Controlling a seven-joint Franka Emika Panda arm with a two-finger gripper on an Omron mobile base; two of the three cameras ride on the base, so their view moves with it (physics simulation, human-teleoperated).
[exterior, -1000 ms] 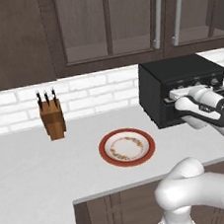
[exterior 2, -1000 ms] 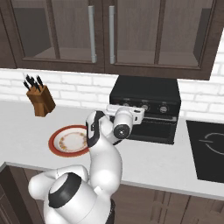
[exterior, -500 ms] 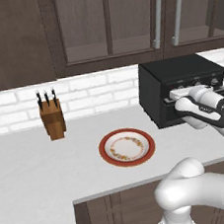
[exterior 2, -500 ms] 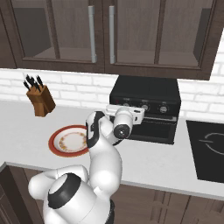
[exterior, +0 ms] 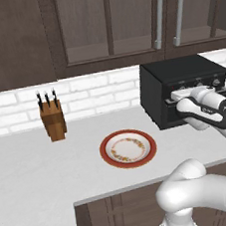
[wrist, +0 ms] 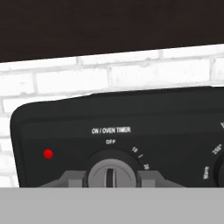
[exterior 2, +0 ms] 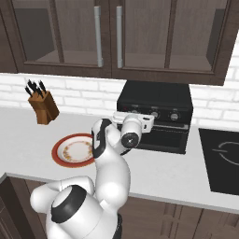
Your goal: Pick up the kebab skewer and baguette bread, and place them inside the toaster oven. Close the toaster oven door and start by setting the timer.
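Kitchen counter, right end: toaster oven [exterior 2: 154, 116], door up; gripper [wrist: 112, 181], spread a moment ago, now pinches timer knob [wrist: 112, 173], still at OFF, ready for turning.

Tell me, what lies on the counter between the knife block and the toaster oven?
A red-rimmed plate, seen in both base views.

Clearance: open white counter [exterior: 36, 169] across the left and lower centre of the left base view, interrupted by knife block [exterior: 52, 118] at upper left and plate [exterior: 128, 148] at centre; toaster oven [exterior: 180, 89] occupies the right, wall cabinets [exterior: 123, 18] close off the top.
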